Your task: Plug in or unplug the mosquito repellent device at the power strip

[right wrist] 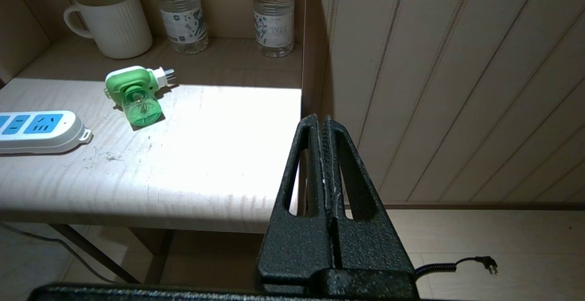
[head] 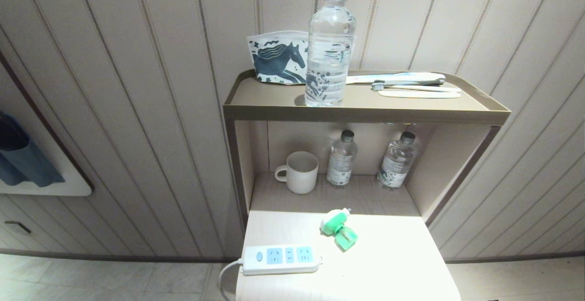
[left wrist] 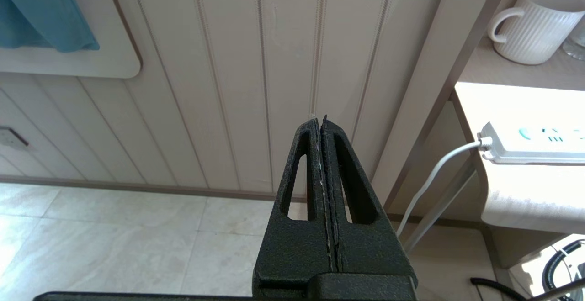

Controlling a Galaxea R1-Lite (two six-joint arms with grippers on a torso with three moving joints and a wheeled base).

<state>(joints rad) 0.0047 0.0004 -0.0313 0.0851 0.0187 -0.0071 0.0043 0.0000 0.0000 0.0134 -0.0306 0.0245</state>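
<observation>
Both black, rough-textured grippers have their fingers pressed together and carry nothing. Off the left edge of the pale wood-grain tabletop [head: 393, 264], the left gripper [left wrist: 319, 120] hangs low over a tiled floor, facing a beige panelled wall. Off the tabletop's front right corner, the right gripper [right wrist: 321, 119] also points toward the wall. Neither arm shows in the head view.

On the tabletop lies the mosquito repellent device [head: 338, 229], a small plug-in vaporizer with a green-and-white rounded head and a translucent green liquid bottle. It rests on its side, unplugged, with its metal prongs pointing toward the shelf alcove behind it. Near it, toward the front left of the tabletop, lies the power strip [head: 281, 259], a white rectangular bar with three light-blue socket faces and a small round button at its left end. The two are apart, not touching. A white cord [left wrist: 434, 177] leaves the strip's left end and drops over the table edge.

Behind, in the alcove, stand a white ribbed ceramic mug [head: 299, 171] and two small clear plastic water bottles [head: 341, 158]. On the tan shelf [head: 365, 113] above stand a taller clear water bottle [head: 329, 47] and a white pouch printed with a dark blue horse [head: 276, 59].
</observation>
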